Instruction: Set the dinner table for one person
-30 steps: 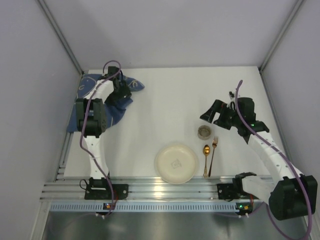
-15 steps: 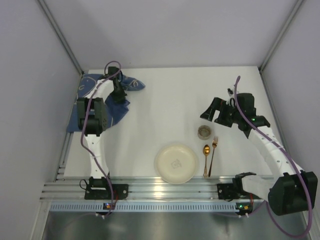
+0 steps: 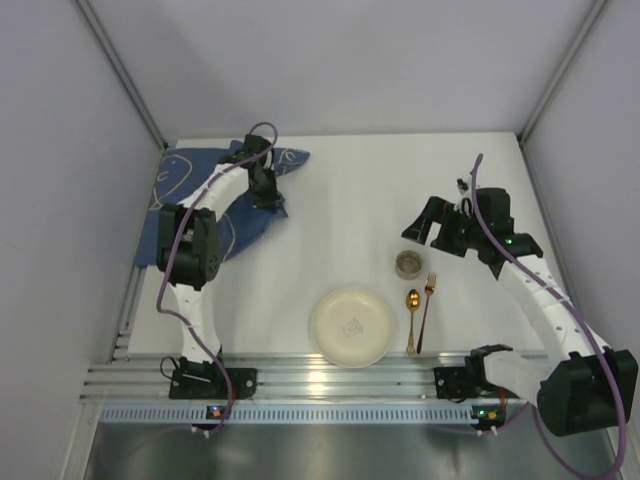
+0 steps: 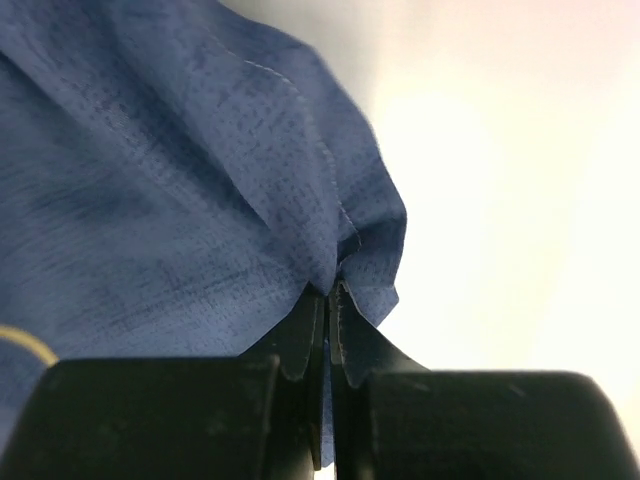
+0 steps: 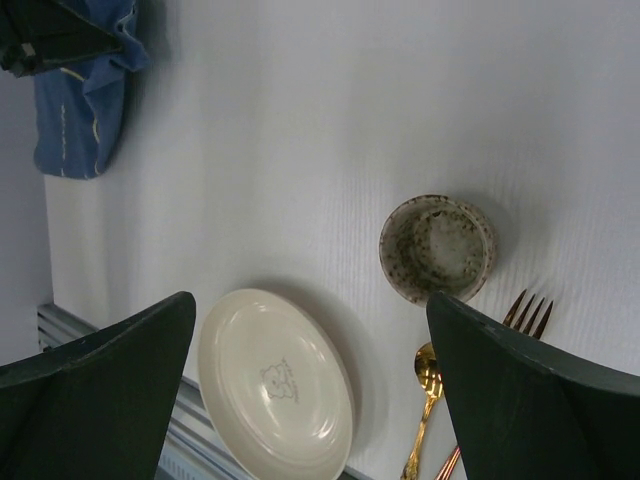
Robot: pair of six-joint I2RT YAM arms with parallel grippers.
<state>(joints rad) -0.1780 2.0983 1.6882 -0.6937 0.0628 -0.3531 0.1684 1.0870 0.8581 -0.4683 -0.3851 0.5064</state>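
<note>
Blue cloth [image 4: 180,180] pinched tight in the closed left gripper [image 4: 328,295]; right gripper [image 5: 310,300] spread wide, holding nothing

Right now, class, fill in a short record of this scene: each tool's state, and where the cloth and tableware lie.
left tool: shut on an edge of the blue cloth
right tool: open, empty, above the table
blue cloth: crumpled, far left corner
plate: near edge, centre
spoon: just right of plate
fork: right of spoon
small bowl: beyond the cutlery
</note>
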